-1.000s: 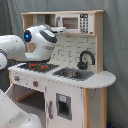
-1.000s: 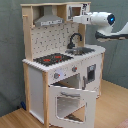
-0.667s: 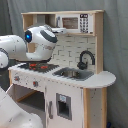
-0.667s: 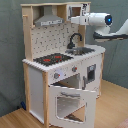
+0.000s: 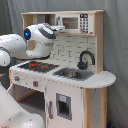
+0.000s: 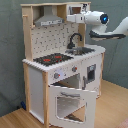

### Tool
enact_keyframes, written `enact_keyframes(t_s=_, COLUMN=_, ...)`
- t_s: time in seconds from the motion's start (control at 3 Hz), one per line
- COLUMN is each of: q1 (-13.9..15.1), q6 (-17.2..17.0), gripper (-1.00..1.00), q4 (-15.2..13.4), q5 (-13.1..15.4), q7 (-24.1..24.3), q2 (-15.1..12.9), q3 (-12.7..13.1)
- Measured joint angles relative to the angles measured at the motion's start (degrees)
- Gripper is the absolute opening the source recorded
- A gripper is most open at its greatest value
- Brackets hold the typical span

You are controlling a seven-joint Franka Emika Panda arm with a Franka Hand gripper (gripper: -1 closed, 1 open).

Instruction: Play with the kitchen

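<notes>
Item: the kitchen (image 6: 60,70), upright mid-frame in both exterior views, its oven door (image 6: 70,102) hanging open at 6 o'clock. Change: the arm (image 6: 100,19) has barely moved, still beside the upper shelf at 1 o'clock. Tool: spread or pressed together cannot be told. Judgement: play likely shifts to the top unit.
</notes>
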State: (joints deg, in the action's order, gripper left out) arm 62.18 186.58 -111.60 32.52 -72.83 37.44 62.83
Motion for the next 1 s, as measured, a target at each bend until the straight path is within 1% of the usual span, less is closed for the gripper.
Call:
enact_keyframes(t_s=0.33, q1=2.5, q6=-0.7, gripper=1.00, q4=1.6, q5=0.0, q7=1.0, q2=-0.6, q3=2.0)
enact_keyframes(t_s=0.67, q1=2.5, q6=-0.7, gripper=-1.00, q4=1.7, q5=0.0, q7=1.0, q2=-0.6, q3=2.0)
enact_keyframes(t_s=1.0, q1=-2.8, q6=4.3, gripper=-1.00, q4=-2.2, q5=0.1, q7=0.1, q2=-0.7, q3=-3.0)
